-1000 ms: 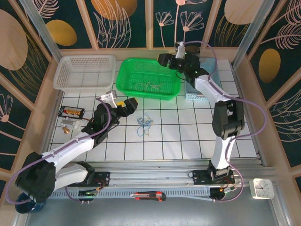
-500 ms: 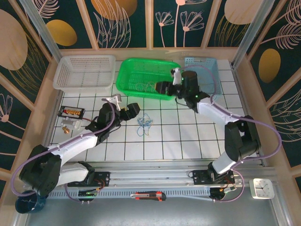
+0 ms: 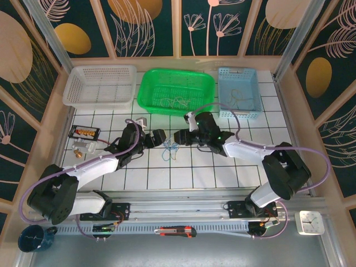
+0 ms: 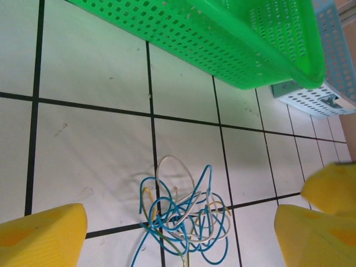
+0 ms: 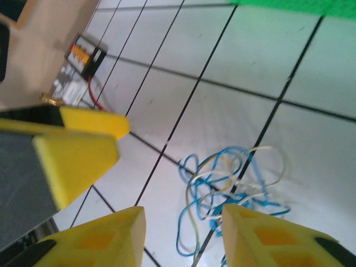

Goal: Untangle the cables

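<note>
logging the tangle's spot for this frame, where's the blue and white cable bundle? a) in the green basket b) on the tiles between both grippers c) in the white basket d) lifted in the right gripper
b, the cables lie flat on the table tiles, with the left gripper and right gripper open on either side of them.

Three perforated baskets are lined up along the far edge of the white tiled surface (image 3: 222, 172): a white basket (image 3: 72, 89) at the left, a green basket (image 3: 147, 92) in the middle and a pale blue basket (image 3: 239, 115) at the right. A small black case (image 3: 84, 132) holding gold-coloured parts is seen near the left edge. A red-and-black utility knife (image 3: 175, 231) is laid on the near metal rail, with a white clock (image 3: 310, 221) at its right end.
</note>
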